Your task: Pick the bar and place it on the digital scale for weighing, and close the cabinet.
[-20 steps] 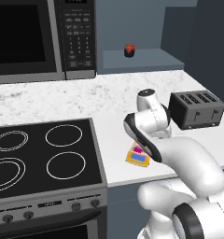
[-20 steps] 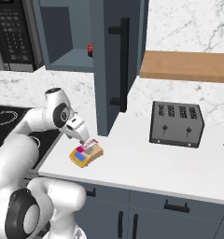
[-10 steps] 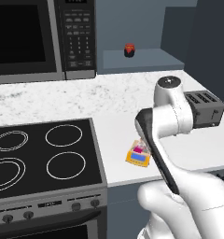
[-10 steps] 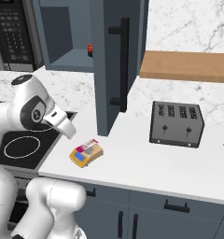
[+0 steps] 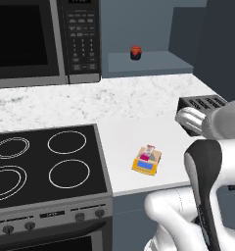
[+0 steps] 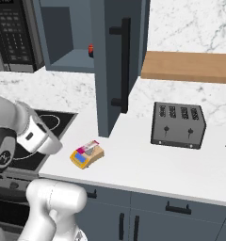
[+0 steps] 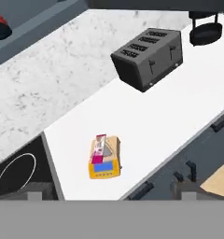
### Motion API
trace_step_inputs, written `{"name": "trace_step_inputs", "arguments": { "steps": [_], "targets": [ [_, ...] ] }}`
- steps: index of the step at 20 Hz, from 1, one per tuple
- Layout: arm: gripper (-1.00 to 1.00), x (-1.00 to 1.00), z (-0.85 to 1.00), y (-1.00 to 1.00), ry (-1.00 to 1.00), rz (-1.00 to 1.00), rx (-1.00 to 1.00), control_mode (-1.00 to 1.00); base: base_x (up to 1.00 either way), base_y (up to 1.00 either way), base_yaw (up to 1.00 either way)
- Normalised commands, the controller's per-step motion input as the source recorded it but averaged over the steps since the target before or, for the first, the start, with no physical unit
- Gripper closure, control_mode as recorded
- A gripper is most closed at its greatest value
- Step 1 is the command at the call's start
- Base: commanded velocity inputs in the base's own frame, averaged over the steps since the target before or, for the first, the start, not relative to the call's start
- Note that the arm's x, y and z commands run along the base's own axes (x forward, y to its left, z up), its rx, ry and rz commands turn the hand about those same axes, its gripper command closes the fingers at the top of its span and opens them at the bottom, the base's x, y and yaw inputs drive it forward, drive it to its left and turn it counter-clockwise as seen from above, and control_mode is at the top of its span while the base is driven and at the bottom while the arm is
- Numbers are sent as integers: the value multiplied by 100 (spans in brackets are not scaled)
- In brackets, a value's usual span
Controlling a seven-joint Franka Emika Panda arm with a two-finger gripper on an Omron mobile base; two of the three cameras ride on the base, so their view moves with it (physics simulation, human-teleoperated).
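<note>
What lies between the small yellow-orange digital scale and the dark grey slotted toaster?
Bare white counter between scale and toaster, seen in the hand view.

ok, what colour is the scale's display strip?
Blue, on the digital scale; hand view shows it best.

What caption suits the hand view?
Pink bar resting on the yellow digital scale on the white counter, dark toaster beyond.

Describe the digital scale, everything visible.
The digital scale is a small square yellow-orange body with a tan-grey top plate and a blue display strip on its front edge. It sits flat on the white counter near the front edge, between the stove and the toaster. The pink bar lies on its plate. Nothing else touches it.
</note>
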Motion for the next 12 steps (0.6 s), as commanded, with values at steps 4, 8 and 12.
{"name": "trace_step_inputs", "arguments": {
  "steps": [4,8,12],
  "targets": [
    [-100,-100,100,-40,-10,-4,52,-100,0,0,0],
    [-100,-100,98,-47,0,0,57,-100,0,0,0],
    [-100,-97,86,-50,-11,0,47,-100,0,0,0]
  ]
}}
